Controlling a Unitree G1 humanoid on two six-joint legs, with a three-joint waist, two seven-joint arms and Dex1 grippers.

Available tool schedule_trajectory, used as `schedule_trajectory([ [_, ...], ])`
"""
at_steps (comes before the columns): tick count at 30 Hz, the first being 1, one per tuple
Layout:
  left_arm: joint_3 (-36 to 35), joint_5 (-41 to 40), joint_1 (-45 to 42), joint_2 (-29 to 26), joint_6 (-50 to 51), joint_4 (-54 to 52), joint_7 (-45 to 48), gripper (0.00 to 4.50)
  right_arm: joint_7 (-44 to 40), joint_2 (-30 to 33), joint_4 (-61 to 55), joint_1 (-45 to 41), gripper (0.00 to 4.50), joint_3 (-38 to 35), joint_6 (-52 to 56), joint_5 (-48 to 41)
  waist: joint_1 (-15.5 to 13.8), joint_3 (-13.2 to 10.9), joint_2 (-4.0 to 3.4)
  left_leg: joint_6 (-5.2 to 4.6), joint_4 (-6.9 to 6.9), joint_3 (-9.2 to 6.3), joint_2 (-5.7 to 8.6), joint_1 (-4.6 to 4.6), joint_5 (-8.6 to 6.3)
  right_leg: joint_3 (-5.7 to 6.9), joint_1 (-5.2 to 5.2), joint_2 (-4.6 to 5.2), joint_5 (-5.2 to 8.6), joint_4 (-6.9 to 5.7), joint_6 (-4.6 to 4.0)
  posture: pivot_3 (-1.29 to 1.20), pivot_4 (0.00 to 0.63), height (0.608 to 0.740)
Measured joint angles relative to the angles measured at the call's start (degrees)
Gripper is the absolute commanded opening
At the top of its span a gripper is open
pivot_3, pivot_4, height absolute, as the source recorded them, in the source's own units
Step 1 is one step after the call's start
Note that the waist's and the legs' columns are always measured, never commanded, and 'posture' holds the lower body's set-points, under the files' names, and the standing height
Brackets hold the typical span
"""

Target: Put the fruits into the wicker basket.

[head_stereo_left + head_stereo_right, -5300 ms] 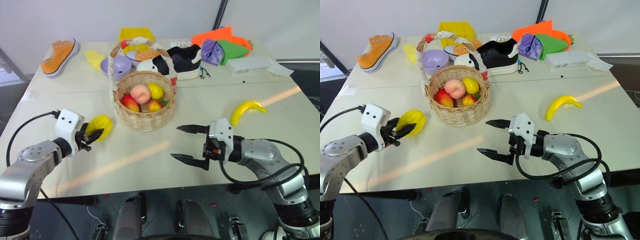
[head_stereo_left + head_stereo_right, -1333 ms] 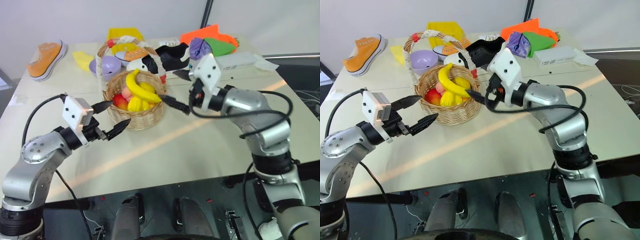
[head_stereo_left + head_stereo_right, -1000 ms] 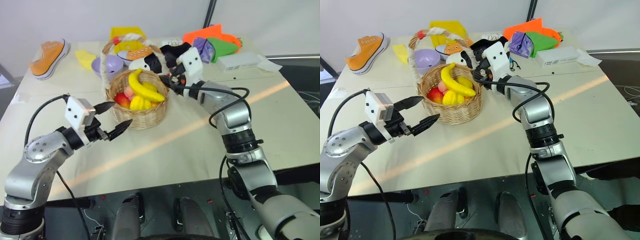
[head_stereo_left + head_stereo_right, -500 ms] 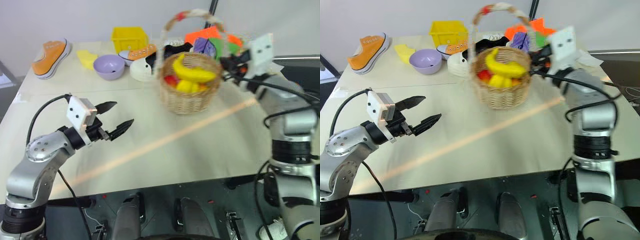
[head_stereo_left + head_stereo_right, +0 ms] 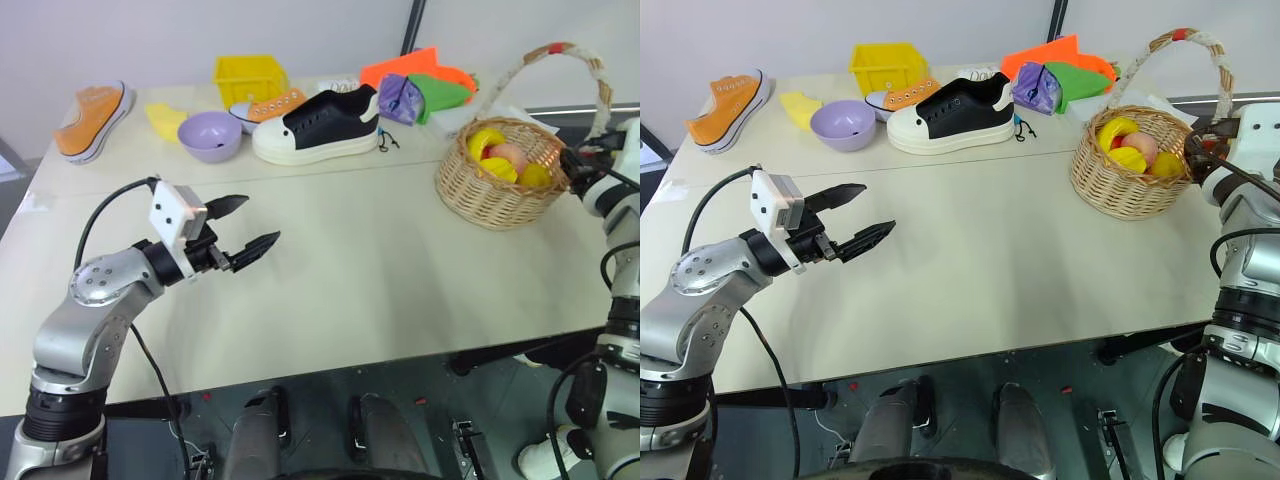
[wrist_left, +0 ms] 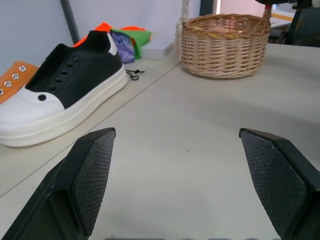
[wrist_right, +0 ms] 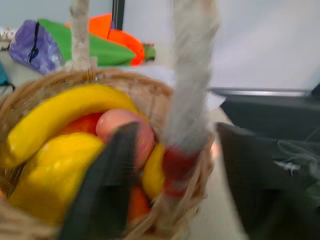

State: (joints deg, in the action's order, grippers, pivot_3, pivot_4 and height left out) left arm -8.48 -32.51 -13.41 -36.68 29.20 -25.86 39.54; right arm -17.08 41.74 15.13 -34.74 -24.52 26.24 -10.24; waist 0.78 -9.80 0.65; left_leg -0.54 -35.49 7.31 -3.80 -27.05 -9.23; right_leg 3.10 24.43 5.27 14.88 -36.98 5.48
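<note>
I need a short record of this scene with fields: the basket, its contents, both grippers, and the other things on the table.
basket: round tan wicker basket, near the table's right edge
contents: curved yellow banana, yellow starfruit, other fruits
left gripper: open, empty, above the table
right gripper: at the basket's handle base
other things: black-and-white shoe, lilac bowl, yellow crate, orange sneaker
</note>
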Motion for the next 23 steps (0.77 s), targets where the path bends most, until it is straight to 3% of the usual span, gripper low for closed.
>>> schedule_trajectory([
  [8, -1.2, 0.9, 2.9, -0.1, 0.4, 2.0, -1.4, 4.25, -3.3, 3.7, -13.2, 5.6, 2.96, 4.1, -10.0, 3.8, 0.0, 0.0, -0.04, -0.03, -0.09, -0.02, -0.03, 0.00, -0.03, 0.00, -0.02, 0.01, 0.01, -0.02, 0.01, 0.00, 0.150, 0.740],
  [11, -2.0, 1.8, 4.9, -0.1, 0.5, 3.8, -2.4, 4.25, -9.4, 4.4, -20.0, 7.6, 2.96, 5.3, -13.5, 1.0, 0.0, 0.0, -0.01, -0.03, -0.09, -0.04, -0.06, 0.04, -0.04, 0.01, -0.09, -0.02, 0.01, -0.01, 0.00, 0.00, 0.150, 0.740],
  [16, -3.9, 4.2, 10.0, 0.6, -0.8, 6.7, -3.7, 4.25, -22.2, 4.2, -33.6, 17.1, 2.96, 13.3, -5.6, -9.5, -0.3, 0.0, 0.05, -0.07, -0.10, -0.08, -0.08, 0.12, -0.09, 0.06, -0.20, 0.13, 0.13, 0.01, -0.21, 0.00, 0.150, 0.740],
  [19, -4.6, 5.3, 13.4, 2.1, -2.0, 7.1, -5.3, 4.25, -25.0, 0.3, -38.0, 22.0, 2.96, 20.8, -2.6, -12.2, -0.1, 0.1, 0.08, -0.12, -0.12, -0.21, -0.10, 0.12, -0.13, 0.01, -0.18, 0.26, 0.15, 0.01, -0.24, 0.00, 0.150, 0.740],
  [23, -5.1, 6.8, 16.8, 3.5, -3.9, 7.0, -6.7, 4.25, -23.4, -6.9, -37.1, 21.2, 2.96, 23.4, -1.6, -13.6, -0.1, 0.1, 0.10, -0.01, -0.22, -0.24, -0.09, 0.11, -0.23, 0.03, -0.16, 0.29, 0.15, 0.03, -0.28, 0.00, 0.150, 0.740],
])
